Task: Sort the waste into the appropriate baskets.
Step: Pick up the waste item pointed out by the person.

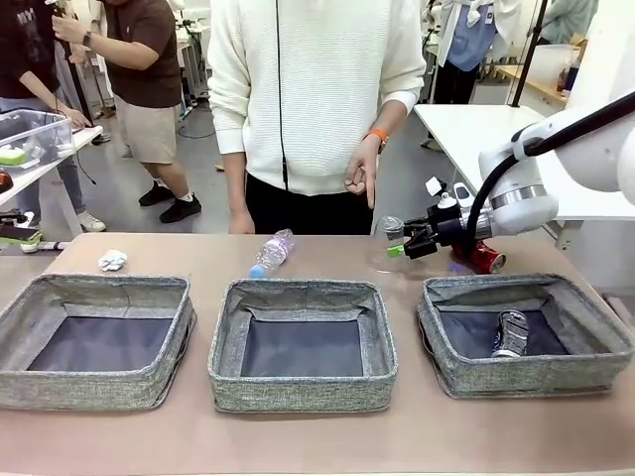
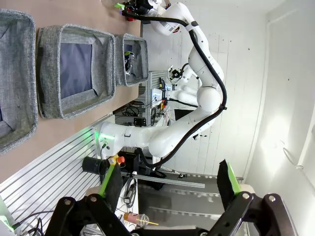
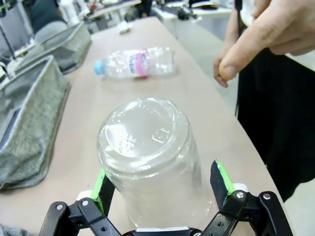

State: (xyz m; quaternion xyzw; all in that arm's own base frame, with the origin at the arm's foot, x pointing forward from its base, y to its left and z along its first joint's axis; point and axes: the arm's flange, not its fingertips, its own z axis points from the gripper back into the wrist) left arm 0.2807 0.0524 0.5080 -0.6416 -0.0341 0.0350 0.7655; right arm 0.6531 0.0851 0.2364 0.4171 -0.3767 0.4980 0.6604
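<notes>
We see three rectangular grey woven-fabric baskets with dark inner linings in a row along the light brown bench (image 1: 317,436): the left basket (image 1: 99,284), the middle basket (image 1: 298,289) and the right basket (image 1: 526,375). A crushed silver can (image 1: 511,334) lies inside the right basket, toward its right half.

Our right tool (image 1: 397,244) reaches in from the right, beyond the gap between the middle and right baskets. Its jaws are wide and set on either side of a clear plastic cup (image 1: 389,238). In the right wrist view the cup stands on the bench between the green pads (image 3: 220,178), its closed base uppermost. One pad lies right at the cup's wall and the other shows a slim gap, so we do not count the cup as gripped.

A red can (image 1: 486,260) sits on the bench just behind the right basket's far rim, below the right arm's wrist; it is lying on its side. A clear plastic bottle with blue cap (image 1: 271,253) lies on its side just beyond the middle basket, its cap toward that basket. A small crumpled white paper ball (image 1: 112,261) rests on the bench just beyond the left basket.

Our left tool (image 2: 170,169) has its jaws wide with nothing between them; its wrist view has the baskets well off at the upper left.

A person (image 1: 317,89) in a white knitted sweater stands at the bench's far edge, one hand (image 1: 359,178) pointing down near the cup, an orange band at the wrist.
</notes>
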